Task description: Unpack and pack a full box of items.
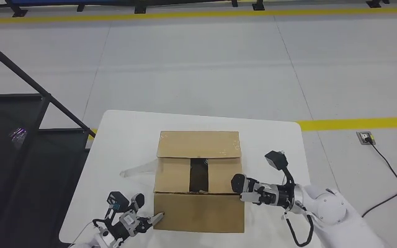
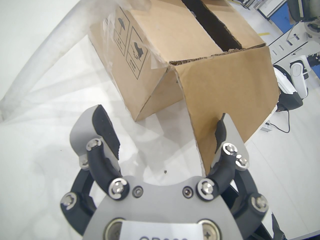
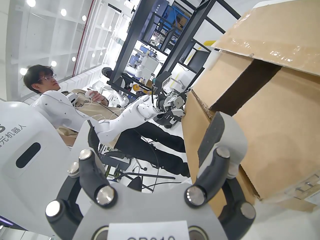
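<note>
Though box (image 1: pixel 175 178) flaps part slightly, contents lost in dark gap, left jaws spread, right jaws spread.

Brown cardboard box (image 1: pixel 177 177) upright on table (image 1: pixel 124 142); top flaps part-closed (dark gap between).

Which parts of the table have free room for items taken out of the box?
Free: the table beyond the box, and the patch between box and right edge. On the left lies a clear plastic strip. Crowded: the box's near corners, by the left gripper and right gripper.
</note>
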Robot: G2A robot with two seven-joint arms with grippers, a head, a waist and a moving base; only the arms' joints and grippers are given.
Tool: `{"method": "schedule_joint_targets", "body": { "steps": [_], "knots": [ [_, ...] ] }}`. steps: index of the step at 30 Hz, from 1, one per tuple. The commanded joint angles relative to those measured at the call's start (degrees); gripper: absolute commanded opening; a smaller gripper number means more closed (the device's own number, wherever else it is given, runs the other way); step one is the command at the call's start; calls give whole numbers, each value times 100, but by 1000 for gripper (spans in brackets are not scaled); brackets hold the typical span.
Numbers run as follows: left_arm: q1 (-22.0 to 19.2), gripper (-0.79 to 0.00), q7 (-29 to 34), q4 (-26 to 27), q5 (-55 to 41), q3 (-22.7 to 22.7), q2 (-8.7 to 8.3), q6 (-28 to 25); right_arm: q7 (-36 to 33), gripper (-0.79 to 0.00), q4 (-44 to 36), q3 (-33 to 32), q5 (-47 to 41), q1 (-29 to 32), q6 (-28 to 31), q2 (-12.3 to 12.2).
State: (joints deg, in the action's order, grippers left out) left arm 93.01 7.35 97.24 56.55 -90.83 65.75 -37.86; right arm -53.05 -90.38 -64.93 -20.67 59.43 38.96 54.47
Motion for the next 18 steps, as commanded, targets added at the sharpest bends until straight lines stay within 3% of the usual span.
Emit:
{"method": "schedule_joint_targets", "body": {
  "steps": [1, 14, 18],
  "knots": [
    [6, 0, -18, 16, 0, 12, 2, 44, 32, 0, -10, 58, 23, -10, -45, 18],
    [-25, 0, -126, 5, 162, 63, -30, 56, 705, 0, 938, 572, 180, -842, -1450, 269],
    [-16, 0, -189, 73, 145, 36, -39, 101, 863, 0, 1427, 713, -112, -1097, -1465, 384]
  ]
}}
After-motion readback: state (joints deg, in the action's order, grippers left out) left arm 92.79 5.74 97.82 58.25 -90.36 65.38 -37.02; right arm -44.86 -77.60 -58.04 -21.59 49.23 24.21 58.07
